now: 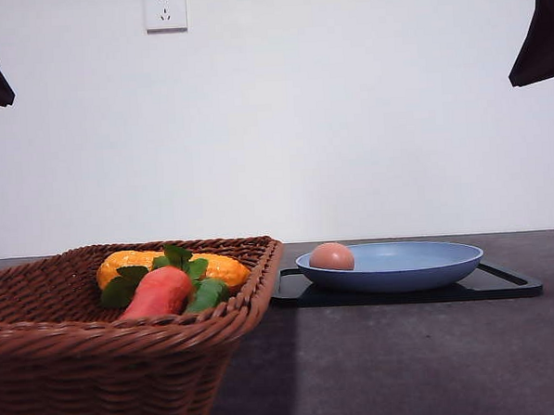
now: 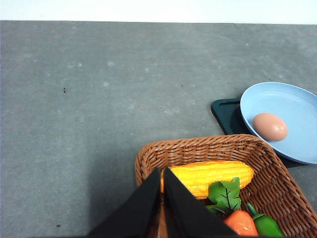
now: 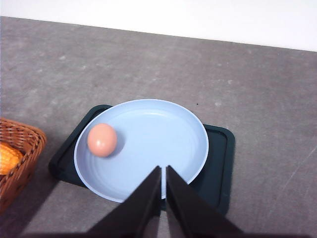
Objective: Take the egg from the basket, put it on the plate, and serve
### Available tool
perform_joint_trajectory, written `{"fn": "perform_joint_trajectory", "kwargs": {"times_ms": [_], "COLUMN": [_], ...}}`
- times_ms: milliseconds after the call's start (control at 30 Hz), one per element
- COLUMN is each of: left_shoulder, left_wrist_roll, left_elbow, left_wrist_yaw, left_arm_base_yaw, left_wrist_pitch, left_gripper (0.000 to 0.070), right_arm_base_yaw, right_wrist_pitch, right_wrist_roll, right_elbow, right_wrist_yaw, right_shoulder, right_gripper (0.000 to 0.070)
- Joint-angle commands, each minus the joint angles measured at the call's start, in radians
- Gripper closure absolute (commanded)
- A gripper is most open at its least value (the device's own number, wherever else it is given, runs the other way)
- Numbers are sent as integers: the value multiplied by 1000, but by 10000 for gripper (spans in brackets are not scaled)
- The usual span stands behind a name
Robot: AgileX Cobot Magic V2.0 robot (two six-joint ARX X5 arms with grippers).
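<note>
We see the egg (image 3: 102, 140) already in the plate (image 3: 163, 134), at ten o'clock from our clenched, empty right pincer (image 3: 164, 171), the nearer arm for serving.

Rough woven wicker basket (image 1: 127, 355), matte plastic plate (image 3: 148, 148), smooth egg (image 3: 102, 140).

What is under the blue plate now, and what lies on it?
Under the plate sits a black tray; its middle is hidden by the plate. The egg lies on the plate near its rim.
</note>
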Motion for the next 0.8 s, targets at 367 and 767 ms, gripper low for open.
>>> {"fn": "perform_joint_trajectory", "kwargs": {"times_ms": [367,767], "left_shoulder": [-298,-731], "left_wrist_roll": [119,125], "left_elbow": [-58,-400], "left_wrist_yaw": [-4,-3], "left_arm_base_yaw": [-5,221], "left_wrist_pitch": [-2,73], "left_gripper": [700,700], "right_arm_base_yaw": [6,6], "right_wrist_pitch": [11,11], "right_wrist_roll": [17,17], "right_elbow": [10,10], "right_wrist_yaw": [1,1], "right_shoulder": [4,4], "right_gripper": [700,700]}}
